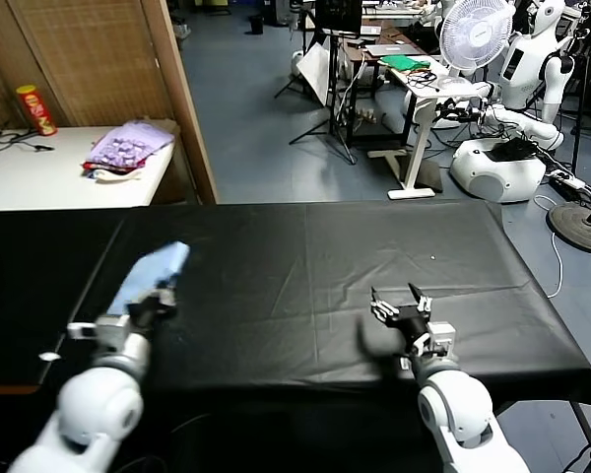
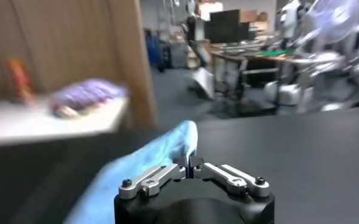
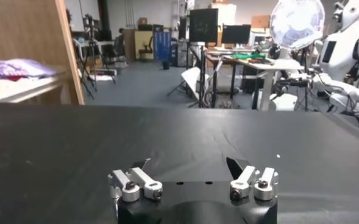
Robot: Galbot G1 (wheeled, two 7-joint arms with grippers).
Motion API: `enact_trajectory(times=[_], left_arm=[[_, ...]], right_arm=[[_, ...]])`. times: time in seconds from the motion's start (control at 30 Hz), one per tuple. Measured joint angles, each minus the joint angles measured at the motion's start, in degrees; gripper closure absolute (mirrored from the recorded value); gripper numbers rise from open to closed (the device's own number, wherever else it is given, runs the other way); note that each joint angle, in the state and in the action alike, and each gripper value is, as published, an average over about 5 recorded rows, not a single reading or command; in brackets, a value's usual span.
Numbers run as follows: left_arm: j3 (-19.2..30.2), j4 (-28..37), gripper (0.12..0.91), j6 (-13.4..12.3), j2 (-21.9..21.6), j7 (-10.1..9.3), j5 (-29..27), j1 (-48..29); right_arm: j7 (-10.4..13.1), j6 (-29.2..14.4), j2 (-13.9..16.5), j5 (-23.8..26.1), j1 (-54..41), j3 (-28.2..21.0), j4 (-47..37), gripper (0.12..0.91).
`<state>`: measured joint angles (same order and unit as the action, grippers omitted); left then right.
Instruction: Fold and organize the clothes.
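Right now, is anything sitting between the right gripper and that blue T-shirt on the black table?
Nothing visible does. The open right gripper hovers over bare black table, and only that cloth-covered surface lies between it and the blue T-shirt, which the left gripper has pinched shut at the table's left side.

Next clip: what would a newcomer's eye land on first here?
Probably the pale blue T-shirt, the one bright thing on the black table, bunched at its left side and pinched in the shut left pincer. Next, the right pincer, fingers spread open and holding nothing, low over the table's right half. Beyond that, the purple cloth pile on the white side table at the far left stands out.
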<state>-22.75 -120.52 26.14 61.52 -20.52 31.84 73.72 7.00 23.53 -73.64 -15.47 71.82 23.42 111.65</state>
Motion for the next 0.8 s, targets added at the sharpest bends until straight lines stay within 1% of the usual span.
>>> enact_trajectory(times=[0.13,0.2,0.23,0.3,0.33,0.37,0.43,0.47,0.5,0.57,0.6,0.67,0.7,0.8], left_arm=[[5.52,1.72,0.889,-0.8,6.51,-0.12,-1.51,-1.83],[7.61,2.65,0.887,-1.37,9.28,0.31,-2.49,-2.47],[8.53,3.1,0.874,-1.88,10.52,0.69,-3.15,-2.71],[10.06,3.96,0.814,-3.35,12.57,1.98,-4.93,-2.99],[10.71,4.36,0.768,-4.21,13.31,2.79,-5.88,-3.04],[11.31,4.69,0.705,-5.23,13.89,3.76,-6.84,-3.04],[12.3,5.04,0.604,-7.54,14.57,6.25,-8.11,-2.91],[12.65,5.05,0.537,-8.86,14.72,7.74,-8.48,-2.77],[12.91,4.92,0.487,-10.27,14.76,9.35,-8.75,-2.6],[13.12,4.43,0.375,-12.89,14.58,12.13,-9.08,-2.28],[13.1,4.07,0.33,-14.1,14.37,13.19,-9.21,-2.11],[12.84,3.3,0.265,-16.14,13.8,14.42,-9.32,-1.82],[12.6,2.88,0.248,-17.02,13.45,14.78,-9.34,-1.62],[11.37,1.65,0.234,-18.73,12.26,15.34,-9.29,-0.84]], right_arm=[[-0.48,0.0,0.02,-0.02,-0.43,-0.73,-0.53,0.227],[-1.11,0.02,0.05,-0.5,-0.8,-1.23,-0.83,0.227],[-1.53,0.07,0.11,-0.95,-1.01,-1.54,-0.99,0.227],[-2.42,0.33,0.31,-2.16,-1.44,-2.17,-1.26,0.227],[-2.87,0.63,0.47,-2.92,-1.67,-2.5,-1.37,0.227],[-3.25,1.02,0.63,-3.74,-1.91,-2.86,-1.47,0.227],[-3.83,2.11,0.96,-5.69,-2.5,-3.68,-1.74,0.227],[-4.01,2.82,1.1,-6.94,-2.89,-4.22,-1.93,0.227],[-4.11,3.56,1.18,-8.26,-3.33,-4.84,-2.17,0.227],[-4.05,5.4,1.1,-11.4,-4.58,-6.42,-2.87,0.227],[-3.84,6.35,0.93,-13.05,-5.37,-7.39,-3.32,0.227],[-3.24,8.09,0.4,-16.25,-7.27,-9.6,-4.51,0.227],[-2.92,8.76,0.06,-17.64,-8.31,-10.84,-5.2,0.227],[-2.47,9.7,-1.04,-20.06,-11.33,-14.69,-7.46,0.227]])
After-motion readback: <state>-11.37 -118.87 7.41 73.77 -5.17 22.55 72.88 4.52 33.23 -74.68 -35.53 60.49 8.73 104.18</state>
